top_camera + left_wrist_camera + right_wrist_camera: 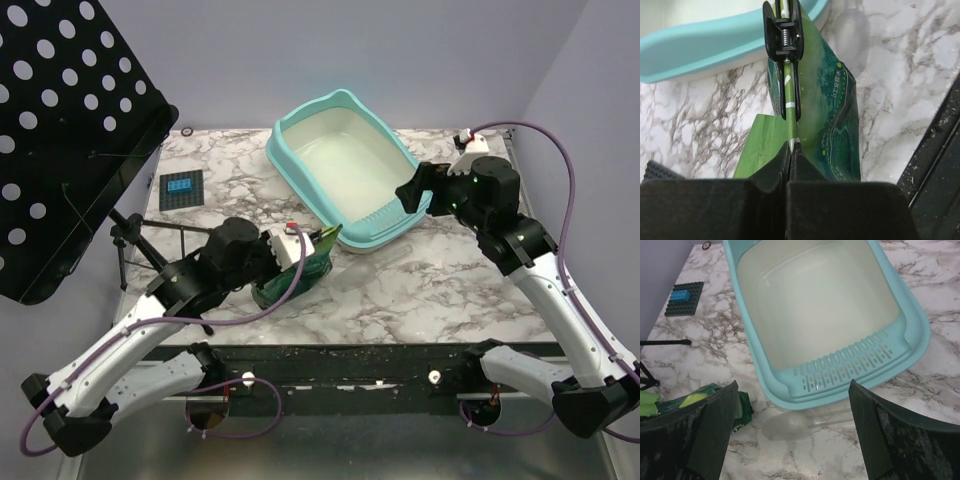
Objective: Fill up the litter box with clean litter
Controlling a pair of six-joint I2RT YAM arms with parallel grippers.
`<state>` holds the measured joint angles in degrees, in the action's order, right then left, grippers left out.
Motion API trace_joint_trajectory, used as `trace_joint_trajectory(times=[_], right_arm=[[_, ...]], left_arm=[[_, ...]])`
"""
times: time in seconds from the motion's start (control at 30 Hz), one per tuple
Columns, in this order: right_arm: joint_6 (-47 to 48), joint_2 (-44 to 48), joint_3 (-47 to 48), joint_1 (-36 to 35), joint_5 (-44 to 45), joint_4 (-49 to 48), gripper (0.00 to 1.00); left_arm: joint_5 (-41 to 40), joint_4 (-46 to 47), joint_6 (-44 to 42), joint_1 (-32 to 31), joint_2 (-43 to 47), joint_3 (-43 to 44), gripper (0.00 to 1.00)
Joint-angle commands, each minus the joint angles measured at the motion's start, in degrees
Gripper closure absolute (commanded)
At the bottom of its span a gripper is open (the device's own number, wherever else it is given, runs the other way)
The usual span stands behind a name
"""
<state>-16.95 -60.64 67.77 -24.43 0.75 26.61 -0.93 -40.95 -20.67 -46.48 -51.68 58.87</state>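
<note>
Left gripper: jaws pressed together on the folded top seam of the green bag, just below the black binder clip that pinches the same seam.
Bag: stands on the marble table, top edge running away from the fingers towards the box; the clip is on, so the mouth looks sealed.
Litter box: ahead and to the right of the left gripper, its near corner just beside the bag. Whether the two touch, cannot tell.
Box axis: long way runs diagonally, with the slotted lip at the near end, towards the right arm.
Box inside: bare cream floor.
Clean litter: none visible anywhere; presumably inside the bag.
Right gripper: jaws wide apart, holding nothing, hovering above the slotted lip.
Clear scoop: lies on the table just outside the slotted end, below the right gripper.
Nearer arm: left has the bag; right is closer to box and scoop.
Judgement: the clip likely has to come off before any pour, and the bag's mouth must travel right and forward over the rim.
</note>
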Motion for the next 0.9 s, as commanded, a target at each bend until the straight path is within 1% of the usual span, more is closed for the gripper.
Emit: trace_joint_trajectory(times=[0.0, 0.1, 0.2, 0.23, 0.3, 0.4, 0.53, 0.63, 0.73, 0.77, 0.87], right_arm=[[2.97, -1.32, 0.79, -0.36, -5.49, 1.26, 0.03], [3.76, -1.76, 0.17, -0.36, -8.13, 1.08, 0.04], [5.25, -2.46, -0.27, -0.36, -11.81, 0.72, 0.05], [6.04, -2.72, -0.35, -0.36, -13.57, 0.72, 0.05], [7.1, -3.43, -0.71, -0.36, -15.95, 0.9, 0.05], [7.02, -5.36, -1.23, -0.36, -18.41, 0.11, 0.05], [6.84, -9.22, 0.26, -0.36, -20.09, 0.99, 0.05], [6.58, -10.02, 0.7, -0.36, -19.13, 0.99, 0.05], [6.23, -10.55, 0.52, -0.36, -16.41, 0.55, 0.04], [5.53, -10.98, 0.44, -0.36, -14.4, 0.2, 0.04], [3.16, -13.17, 0.61, -0.36, -8.68, -1.21, 0.02]], left_arm=[[19.97, 14.86, -10.09, 4.54, 5.72, -0.87, 1.0], [29.21, 10.29, -13.68, 9.46, 1.07, 1.85, 1.0], [33.44, 8.79, -17.73, 12.81, -2.27, 3.79, 1.0], [35.45, 7.04, -20.44, 13.86, -3.24, 4.75, 1.0], [36.17, 6.23, -24.93, 14.83, -4.83, 5.11, 1.0], [37.92, 5.45, -28.54, 16.68, -7.37, 6.16, 1.0], [39.16, 1.93, -32.93, 17.21, -10.28, 12.04, 1.0], [39.42, -0.53, -36.19, 18.09, -11.25, 14.52, 1.0], [39.69, 1.74, -36.38, 18.79, -11.42, 11.1, 1.0], [39.86, 3.05, -35.77, 18.79, -11.51, 9.7, 1.0], [39.08, 10.69, -30.15, 18.79, -10.2, 3.64, 1.0]])
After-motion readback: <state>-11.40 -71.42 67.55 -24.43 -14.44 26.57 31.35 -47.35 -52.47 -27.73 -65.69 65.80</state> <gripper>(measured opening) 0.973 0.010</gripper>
